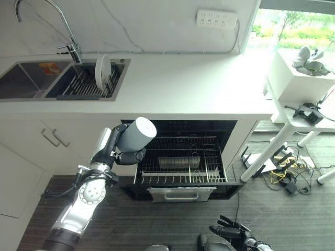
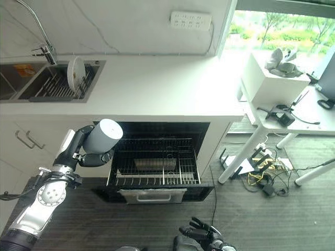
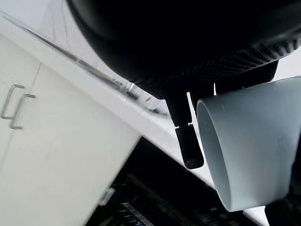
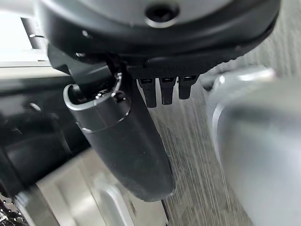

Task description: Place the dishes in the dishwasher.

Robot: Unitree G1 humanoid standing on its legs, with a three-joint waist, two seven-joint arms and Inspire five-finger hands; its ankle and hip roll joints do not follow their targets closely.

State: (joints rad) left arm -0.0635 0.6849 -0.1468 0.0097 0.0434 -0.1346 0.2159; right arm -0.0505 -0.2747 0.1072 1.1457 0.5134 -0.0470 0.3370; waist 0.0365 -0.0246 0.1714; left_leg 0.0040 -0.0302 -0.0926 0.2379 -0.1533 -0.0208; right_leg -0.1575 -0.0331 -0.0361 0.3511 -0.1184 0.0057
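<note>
Dishwasher (image 1: 230,157) stands open under the counter (image 1: 183,89), with its wire rack (image 1: 180,166) pulled out over the floor. The rack lies below and to the right of the left hand (image 1: 123,154), near it but not under it. One grey dish sits low in the middle of the rack; what kind of dish it is cannot be made out. The left hand is curled round a white cup (image 1: 137,134), fingers wrapped on the body, so it is clamped on the cup. The cup is held tilted: its long axis runs from the hand up and to the right, with the flat round end pointing toward the counter edge. The left wrist view shows the rim (image 3: 209,141) and the hollow inside, a dark finger (image 3: 188,146) beside it. The cup is in the air at the rack's left back corner, above the wire level and clear of it. The right hand (image 1: 230,230) hangs low, well below and to the right of the rack, fingers spread and relaxed, holding nothing. A white plate (image 1: 102,72) stands on edge in the sink rack (image 1: 84,86), up and to the left of the left hand, well apart. Judgement: the left arm is the nearer one, and the coming move needs the cup carried right and down, then turned so that it sits between the wires.
</note>
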